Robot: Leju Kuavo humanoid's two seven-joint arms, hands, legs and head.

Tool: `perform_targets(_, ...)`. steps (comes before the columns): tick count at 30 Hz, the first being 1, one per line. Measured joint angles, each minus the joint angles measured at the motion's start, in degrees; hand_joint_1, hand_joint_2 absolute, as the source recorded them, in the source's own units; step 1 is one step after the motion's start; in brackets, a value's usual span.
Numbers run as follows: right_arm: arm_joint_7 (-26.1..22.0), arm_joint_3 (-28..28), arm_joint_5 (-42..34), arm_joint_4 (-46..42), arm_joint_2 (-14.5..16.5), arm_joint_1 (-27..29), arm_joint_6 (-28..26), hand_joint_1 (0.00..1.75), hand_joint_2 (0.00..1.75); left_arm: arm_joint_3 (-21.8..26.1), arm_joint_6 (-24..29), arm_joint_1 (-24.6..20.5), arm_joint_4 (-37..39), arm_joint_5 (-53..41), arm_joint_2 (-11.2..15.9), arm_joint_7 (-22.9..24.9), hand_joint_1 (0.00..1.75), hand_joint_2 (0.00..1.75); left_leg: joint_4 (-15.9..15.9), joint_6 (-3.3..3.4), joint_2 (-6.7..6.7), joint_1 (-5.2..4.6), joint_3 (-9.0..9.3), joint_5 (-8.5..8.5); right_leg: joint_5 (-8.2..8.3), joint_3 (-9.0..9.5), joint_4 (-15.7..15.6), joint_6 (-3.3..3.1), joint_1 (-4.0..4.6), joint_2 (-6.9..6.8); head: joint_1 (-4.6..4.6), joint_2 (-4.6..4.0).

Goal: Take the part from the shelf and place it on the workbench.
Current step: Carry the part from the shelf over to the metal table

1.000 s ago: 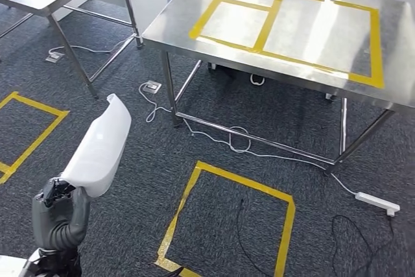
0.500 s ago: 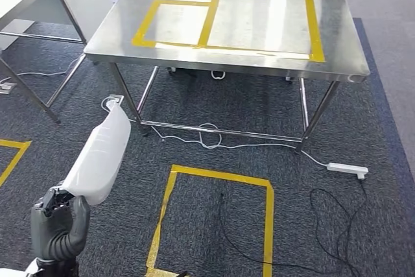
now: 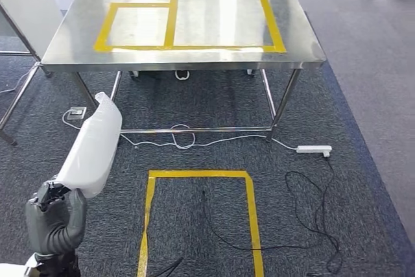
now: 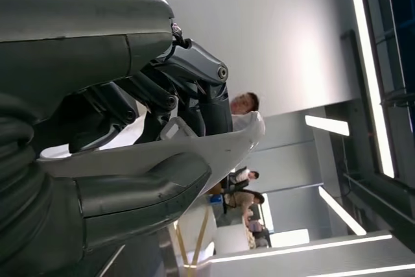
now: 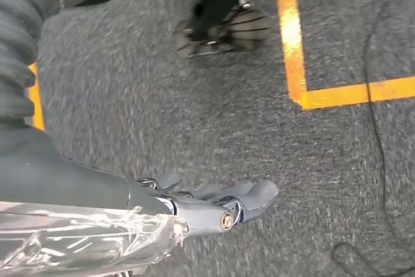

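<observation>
A long white curved part [image 3: 93, 147] sticks up and forward from my left hand [image 3: 54, 222], which grips its lower end at the lower left of the head view. In the left wrist view the thumb and the dark fingers of my left hand [image 4: 122, 128] clamp the white part [image 4: 220, 150] from both sides. Ahead stands the steel workbench [image 3: 73, 37], its top marked with two yellow tape rectangles [image 3: 220, 14] and bare of objects. My right hand [image 5: 215, 205] hangs over the grey carpet with its fingers stretched out and nothing in them.
A yellow tape square [image 3: 198, 174] marks the carpet before the bench. A white power strip [image 3: 313, 150] and black cables [image 3: 303, 205] lie to the right of it, with a white cord under the bench. Another table's legs [image 3: 19, 89] stand at the left. Several people [image 4: 242, 192] stand far off.
The whole view has swung: the workbench now sits centred and square ahead instead of off to the right. My left hand keeps the same hold on the white part.
</observation>
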Motion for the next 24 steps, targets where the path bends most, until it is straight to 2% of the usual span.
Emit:
perform_targets(1,-0.2,-0.3,-0.9,0.0,0.0,0.1,1.4,0.0,1.75,-0.1,0.4,-0.1,0.1,-0.1,0.0,0.0,1.75,1.75,0.0,-0.01,0.49,-0.07,0.04,-0.02,0.63,0.62,-0.5,-0.07,0.03,-0.06,0.0,0.0)
perform_targets(2,-0.1,-0.7,-1.7,0.0,-0.1,0.1,2.7,0.0,1.75,-0.3,0.7,-0.2,0.2,-0.1,0.1,0.0,1.75,1.75,0.0,-0.04,0.85,-0.11,0.1,-0.05,2.11,2.4,-3.3,-0.24,0.09,-0.12,0.0,0.0)
perform_targets(4,1.7,-1.4,-2.1,0.0,-0.2,0.2,3.6,0.0,1.75,-0.6,0.8,-0.5,0.2,0.6,0.1,0.2,1.75,1.75,0.0,-0.25,1.33,-0.26,0.25,-0.16,5.11,7.16,-11.2,-0.79,0.32,-0.7,-0.01,0.0)
perform_targets(5,2.9,-1.5,-1.6,0.0,-0.2,0.2,3.2,0.0,1.75,-0.7,0.6,-0.6,0.3,1.3,0.2,0.3,1.75,1.75,0.1,-0.45,1.44,-0.35,0.3,-0.19,5.91,8.8,-14.0,-1.09,0.46,-0.96,-0.01,0.0)
perform_targets(6,3.8,-1.6,-0.8,0.0,-0.2,0.2,2.6,0.0,1.75,-0.8,0.4,-0.8,0.3,2.0,0.3,0.5,1.75,1.75,0.1,-0.59,1.49,-0.48,0.29,-0.23,6.24,9.6,-15.4,-1.24,0.52,-1.14,-0.04,0.0)
perform_targets(8,3.8,-1.5,0.5,0.0,0.0,0.3,1.9,0.0,1.75,-0.8,0.3,-0.9,0.3,3.4,0.4,0.8,1.75,1.75,0.1,-0.47,1.48,-0.59,0.21,-0.06,6.49,9.64,-15.8,-1.26,0.54,-1.0,-0.09,0.0)
perform_targets(11,0.8,-1.4,1.6,0.0,0.6,0.1,2.5,0.0,1.75,-0.6,-0.3,-1.2,0.4,4.7,0.6,0.7,1.75,1.75,-0.7,0.0,1.46,-0.69,0.31,0.16,6.82,9.7,-16.5,-1.0,0.4,-0.85,-0.19,0.0)
perform_targets(13,-1.6,-1.3,1.6,0.0,1.0,-0.3,3.3,0.0,1.75,-0.6,-0.6,-1.4,0.3,4.8,0.6,0.6,1.75,1.75,-3.7,0.5,1.44,-0.38,1.78,1.04,7.08,10.01,-17.5,-0.82,0.45,-0.77,-0.26,0.0)
perform_targets(14,-2.5,-1.3,1.5,0.0,1.2,-0.5,3.6,0.0,1.75,-0.5,-0.7,-1.5,0.3,4.7,0.5,0.5,1.75,1.75,-5.4,0.69,1.46,-0.11,2.81,1.65,6.74,9.78,-17.0,-0.76,0.51,-0.67,-0.24,0.0)
perform_targets(15,-3.1,-1.3,1.5,0.0,1.4,-0.5,3.9,0.0,1.75,-0.5,-0.7,-1.5,0.3,4.6,0.5,0.5,1.75,1.75,-6.7,0.66,1.47,0.24,3.72,2.19,5.87,8.91,-15.1,-0.64,0.52,-0.56,-0.11,0.0)
perform_targets(17,-3.5,-1.3,1.5,0.0,1.8,-0.5,4.2,0.0,1.75,-0.4,-0.8,-1.4,0.3,4.4,0.4,0.5,1.75,1.75,-7.4,0.22,1.49,0.64,4.57,2.26,3.07,5.53,-8.2,-0.05,0.03,-0.4,0.09,0.0)
perform_targets(18,-3.4,-1.2,1.6,0.1,1.9,-0.4,4.2,0.0,1.75,-0.4,-0.8,-1.2,0.3,4.3,0.4,0.5,1.75,1.75,-7.3,-0.2,1.45,0.89,4.86,1.99,2.21,3.84,-5.2,0.4,-0.34,-0.4,0.13,0.0)
perform_targets(19,-2.9,-1.2,1.8,0.1,1.9,-0.2,4.0,0.0,1.75,-0.2,-0.8,-0.9,0.2,4.2,0.3,0.5,1.75,1.75,-7.2,-0.75,1.39,1.23,5.24,1.61,2.33,2.9,-3.7,0.94,-0.79,-0.43,0.14,0.0)
perform_targets(20,-2.3,-1.2,2.1,0.1,1.9,0.0,3.7,0.0,1.75,-0.1,-0.9,-0.6,0.1,4.0,0.2,0.5,1.75,1.75,-7.0,-1.4,1.33,1.7,5.69,1.16,3.61,3.09,-4.6,1.58,-1.26,-0.51,0.13,0.0)
perform_targets(22,-0.7,-1.3,2.5,0.1,2.0,0.3,3.0,0.0,1.75,0.4,-1.3,-0.2,-0.1,3.8,-0.1,0.5,1.75,1.75,-5.8,-3.12,1.29,2.85,6.53,-0.21,7.4,5.98,-10.8,3.29,-2.22,-0.86,0.16,0.0)
perform_targets(23,-0.1,-1.3,2.7,0.2,2.3,0.4,2.8,0.0,1.75,0.6,-1.4,0.0,-0.3,3.9,-0.3,0.5,1.75,1.75,-4.9,-4.04,1.28,3.26,6.68,-1.07,8.25,7.4,-13.5,3.76,-2.51,-0.81,0.49,0.0)
perform_targets(24,0.3,-1.3,2.9,0.3,2.6,0.5,2.5,0.0,1.75,0.9,-1.6,0.1,-0.6,4.0,-0.6,0.6,1.75,1.75,-4.1,-4.79,1.27,3.44,6.66,-1.77,8.23,8.19,-14.9,3.49,-2.64,-0.66,0.65,0.0)
